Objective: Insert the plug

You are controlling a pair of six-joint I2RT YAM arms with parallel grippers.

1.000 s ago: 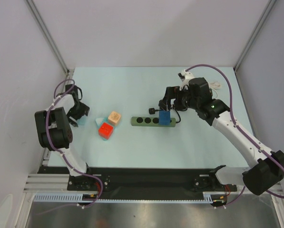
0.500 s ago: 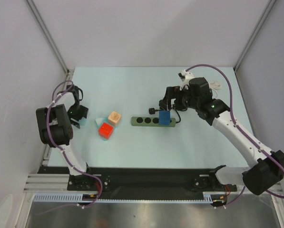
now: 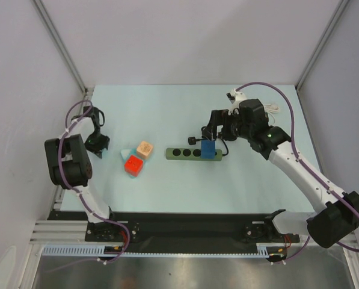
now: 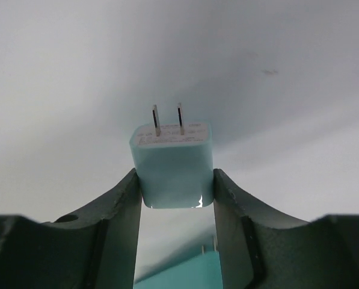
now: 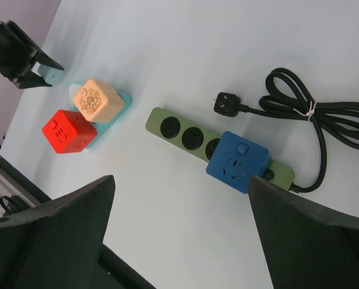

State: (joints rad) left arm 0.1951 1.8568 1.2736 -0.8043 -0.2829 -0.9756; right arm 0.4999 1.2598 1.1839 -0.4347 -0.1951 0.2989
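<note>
My left gripper (image 4: 175, 180) is shut on a light teal plug (image 4: 173, 162) whose two metal prongs point away from the camera, toward a pale surface. In the top view the left gripper (image 3: 97, 144) is at the far left of the table, left of the cubes, and the plug is partly hidden there. The green power strip (image 3: 182, 153) lies mid-table with three bare round sockets and a blue cube adapter (image 3: 208, 149) on its right end. My right gripper (image 3: 204, 131) is open and empty above the strip, which shows between its fingers (image 5: 185, 135).
A red cube (image 3: 133, 164) and a peach cube (image 3: 144, 149) sit on a flat teal piece (image 3: 125, 153) left of the strip. The strip's coiled black cord (image 5: 323, 117) and its black plug (image 5: 222, 103) lie behind it. Walls enclose the table.
My left gripper has closed on the teal plug, which now shows less in the top view. The right arm has not moved.
</note>
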